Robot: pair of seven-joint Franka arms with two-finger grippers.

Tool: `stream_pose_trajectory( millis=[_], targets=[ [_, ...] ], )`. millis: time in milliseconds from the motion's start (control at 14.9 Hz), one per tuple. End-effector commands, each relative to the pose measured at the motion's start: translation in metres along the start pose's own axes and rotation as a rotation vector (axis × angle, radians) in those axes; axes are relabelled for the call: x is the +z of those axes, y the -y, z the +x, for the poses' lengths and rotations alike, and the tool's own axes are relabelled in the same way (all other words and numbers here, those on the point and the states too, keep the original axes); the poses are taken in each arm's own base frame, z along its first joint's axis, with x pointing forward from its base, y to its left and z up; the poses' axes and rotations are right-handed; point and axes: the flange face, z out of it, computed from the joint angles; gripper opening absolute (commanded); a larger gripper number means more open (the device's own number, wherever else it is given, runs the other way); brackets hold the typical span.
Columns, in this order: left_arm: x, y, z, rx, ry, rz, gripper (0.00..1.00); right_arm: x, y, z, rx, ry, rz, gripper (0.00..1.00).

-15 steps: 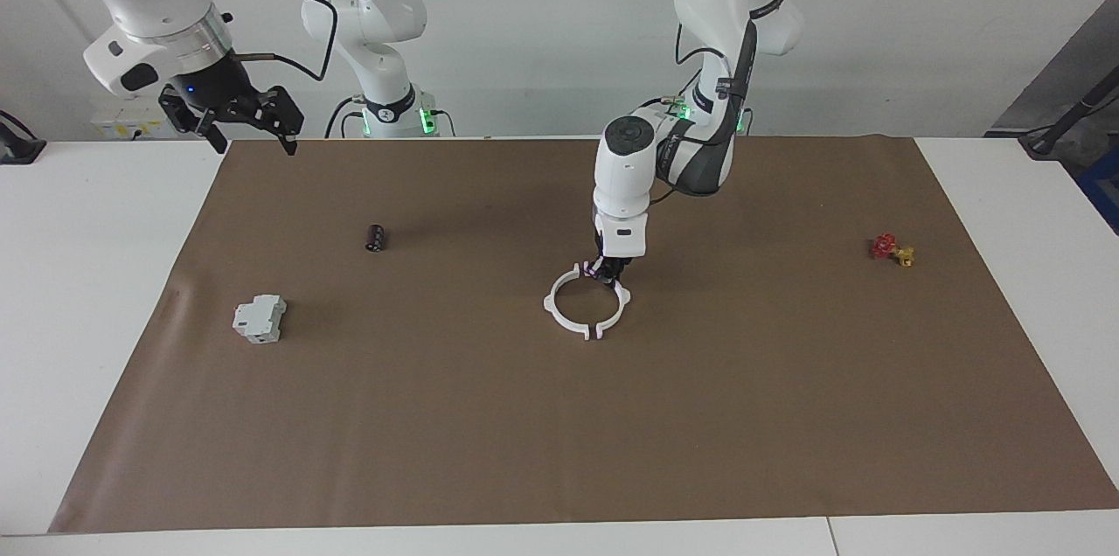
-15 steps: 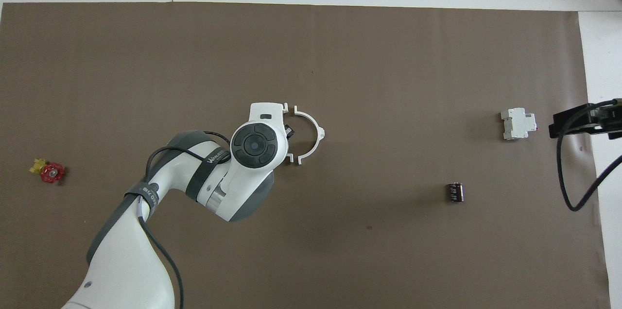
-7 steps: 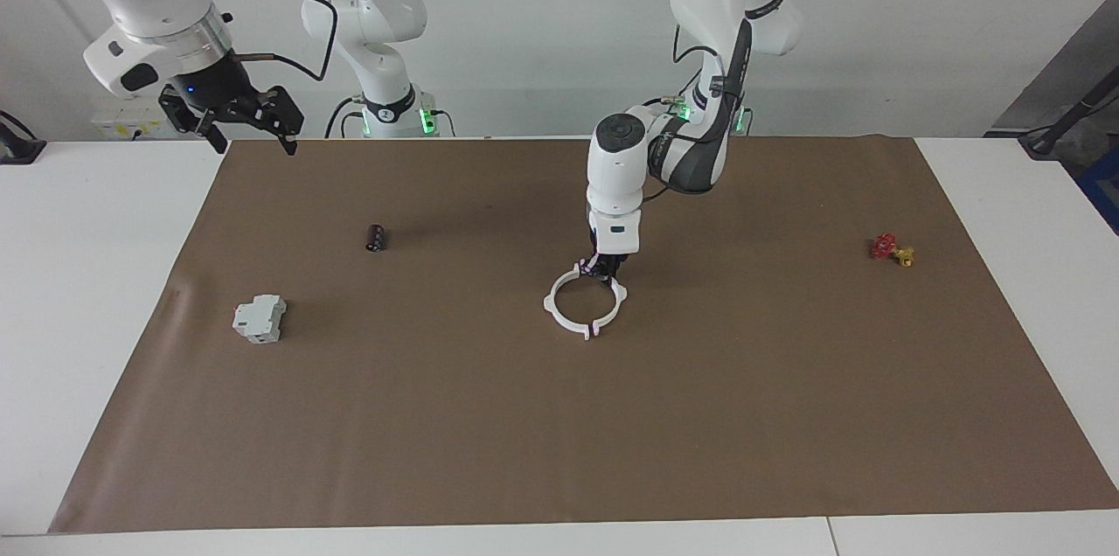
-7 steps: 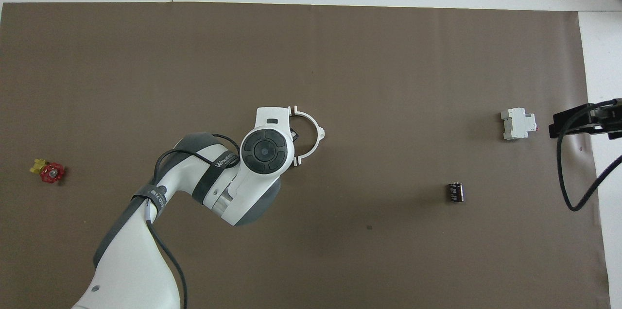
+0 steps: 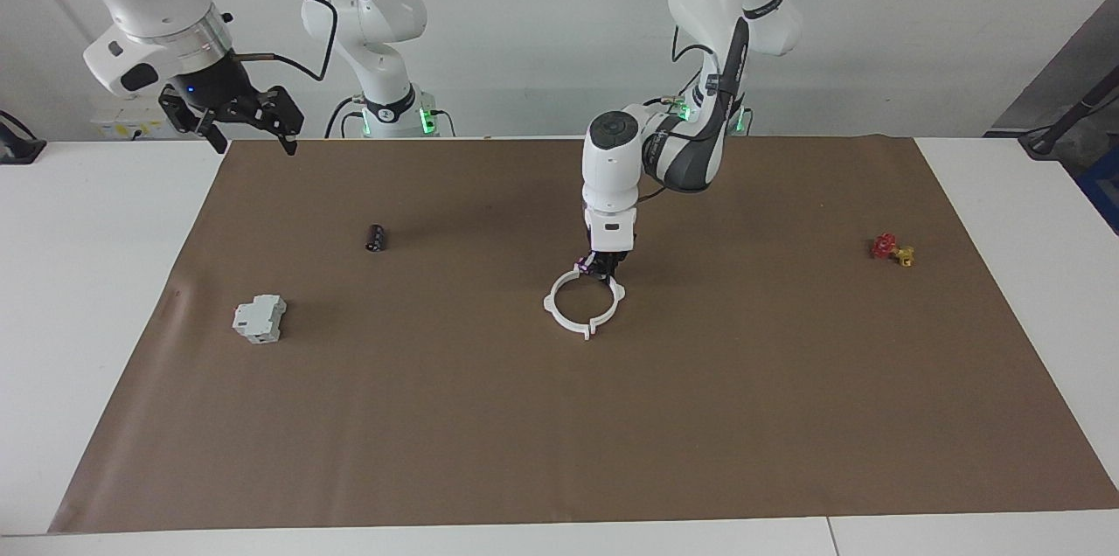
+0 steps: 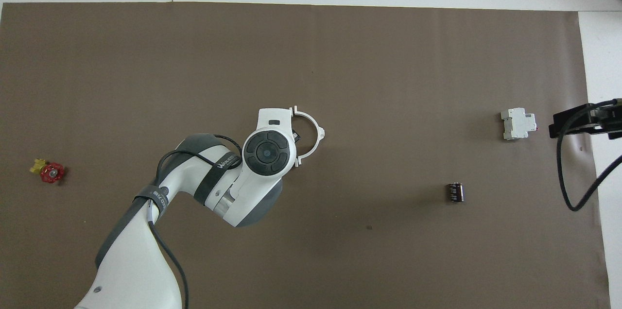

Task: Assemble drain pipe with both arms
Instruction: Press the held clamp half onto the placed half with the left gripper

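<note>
- Moved since a second ago: left arm's wrist has shifted toward the right arm's end of the counter, and the two half-rings, then parted by a gap, now sit closed into one ring.
- Counter [image 5: 105,294]: white top, most of it covered by a brown paper sheet [image 5: 559,434]; white wall at the robots' end. Sheet lies flat, a plain ground for small parts.
- Left arm: reaches from its base down to mid-sheet, wrist vertical, hiding part of the ring from overhead.
- Right arm: waits raised at its own corner of the sheet, apparently parked out of the way.
- Drain pipe [image 5: 584,304]: thin white ring of two half-rings with small tabs, flat on the sheet at mid-counter; joints appear met, so assembly looks nearly or fully done.
- Left gripper [image 5: 603,266]: down at the ring's rim on the side nearer the robots, at the joint; fingers seem pinched on the drain pipe, likely pressing the halves together.
- Right gripper [image 5: 249,114]: fingers spread, holding nothing.
- Grey-white modular block [image 5: 259,318]: toward the right arm's end, untouched.
- Red-and-yellow valve [image 5: 892,250]: toward the left arm's end, well apart from the ring.
- Small black cylinder [image 5: 375,237]: on its side, nearer the robots than the block.
</note>
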Motion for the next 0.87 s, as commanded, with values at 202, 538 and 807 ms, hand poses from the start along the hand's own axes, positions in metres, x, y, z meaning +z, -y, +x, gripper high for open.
stream_pose_trajectory(
  millis=[202,538,807],
  targets=[
    [-0.002,-0.001,0.002,-0.005,-0.027,-0.019,0.0,0.0,-0.001,-0.002,0.004,0.002,0.018,1.0],
    [0.002,0.0,0.002,0.009,-0.036,-0.016,0.0,0.0,-0.002,-0.002,0.005,0.002,0.018,1.0],
    [0.007,0.004,0.004,0.011,-0.039,-0.008,0.0,0.0,-0.001,-0.002,0.004,0.002,0.018,1.0]
  ],
)
